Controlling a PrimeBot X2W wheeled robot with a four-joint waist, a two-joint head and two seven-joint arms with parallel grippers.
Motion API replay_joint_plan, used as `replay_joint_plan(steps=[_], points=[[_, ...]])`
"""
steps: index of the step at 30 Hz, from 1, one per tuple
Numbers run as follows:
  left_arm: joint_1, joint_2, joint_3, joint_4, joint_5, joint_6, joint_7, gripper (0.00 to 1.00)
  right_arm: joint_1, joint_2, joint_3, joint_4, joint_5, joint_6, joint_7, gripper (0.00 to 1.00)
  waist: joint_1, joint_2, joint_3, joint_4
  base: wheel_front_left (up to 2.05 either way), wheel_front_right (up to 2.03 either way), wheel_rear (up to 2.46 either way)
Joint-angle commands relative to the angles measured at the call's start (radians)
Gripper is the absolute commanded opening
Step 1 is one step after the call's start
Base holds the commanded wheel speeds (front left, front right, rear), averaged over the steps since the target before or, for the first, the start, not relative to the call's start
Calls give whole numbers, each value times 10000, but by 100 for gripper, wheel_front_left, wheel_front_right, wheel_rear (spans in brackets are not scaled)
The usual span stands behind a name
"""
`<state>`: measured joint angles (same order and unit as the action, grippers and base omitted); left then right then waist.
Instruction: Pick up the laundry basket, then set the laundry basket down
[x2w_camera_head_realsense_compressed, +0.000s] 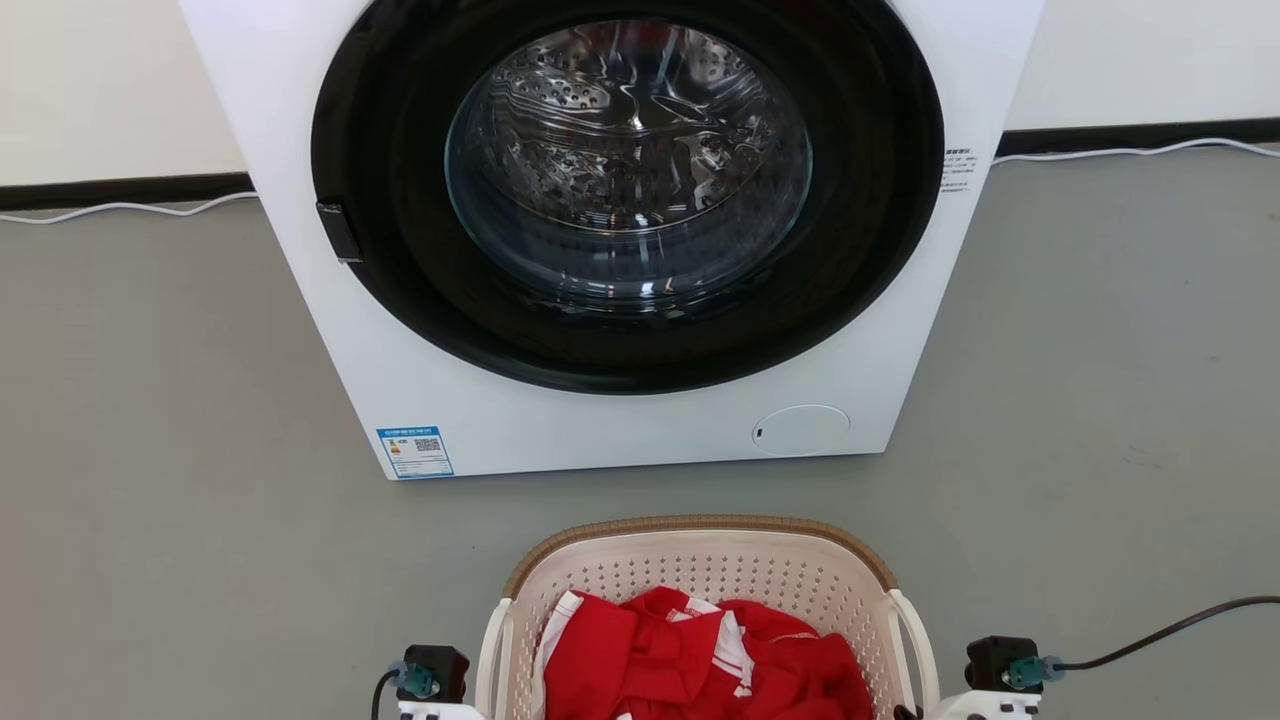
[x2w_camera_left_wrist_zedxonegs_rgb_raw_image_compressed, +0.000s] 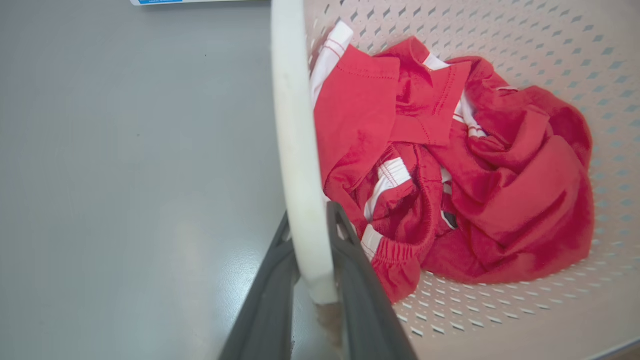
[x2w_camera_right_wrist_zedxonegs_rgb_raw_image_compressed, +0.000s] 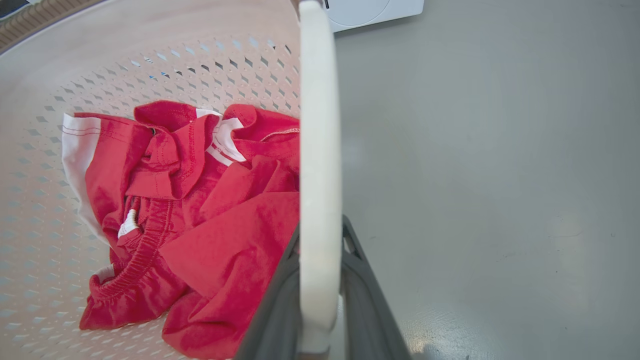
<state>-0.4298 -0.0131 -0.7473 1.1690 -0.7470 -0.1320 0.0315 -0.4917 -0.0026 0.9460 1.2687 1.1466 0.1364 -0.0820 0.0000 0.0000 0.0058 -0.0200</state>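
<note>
Hidden parts first. In the head view the bottom edge cuts off the near half of the laundry basket (x2w_camera_head_realsense_compressed: 700, 527). Its base is out of sight, so it cannot be told whether it rests on the floor (x2w_camera_head_realsense_compressed: 150, 450) or hangs clear. The same edge crops both arms. The dark block of the left wrist (x2w_camera_head_realsense_compressed: 432, 675) and that of the right wrist (x2w_camera_head_realsense_compressed: 1002, 665) show, each just outboard of the basket.

Left claw (x2w_camera_left_wrist_zedxonegs_rgb_raw_image_compressed: 311, 215): narrow, closed on the left loop handle (x2w_camera_left_wrist_zedxonegs_rgb_raw_image_compressed: 295, 125), one dark finger on each face of the white bar. The finger roots run off the bottom edge of the wrist view.

Right claw (x2w_camera_right_wrist_zedxonegs_rgb_raw_image_compressed: 321, 225): narrow, closed on the right loop handle (x2w_camera_right_wrist_zedxonegs_rgb_raw_image_compressed: 320, 125) in the same manner.

The basket sits between the two claws. A crumpled red garment (x2w_camera_left_wrist_zedxonegs_rgb_raw_image_compressed: 500, 200) with white stripes lies inside it, inboard of each claw; it cannot be told how many pieces there are. The washing machine (x2w_camera_head_realsense_compressed: 600, 420) stands beyond the claws, past the basket's far rim.

Both arms are low and parallel, with the fingers pointing along the handles toward the machine.
</note>
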Motion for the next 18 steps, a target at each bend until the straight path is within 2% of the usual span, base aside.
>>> replay_joint_plan(steps=[1,18], points=[[-387,634,195,101,9,107,-148,0,-281,-476,105,168,127,-57,-326,0,0,0,6,-11,0,0,0],[-648,634,53,240,-88,147,-261,0,-463,-476,688,200,790,-57,-539,0,0,0,224,28,0,0,0]])
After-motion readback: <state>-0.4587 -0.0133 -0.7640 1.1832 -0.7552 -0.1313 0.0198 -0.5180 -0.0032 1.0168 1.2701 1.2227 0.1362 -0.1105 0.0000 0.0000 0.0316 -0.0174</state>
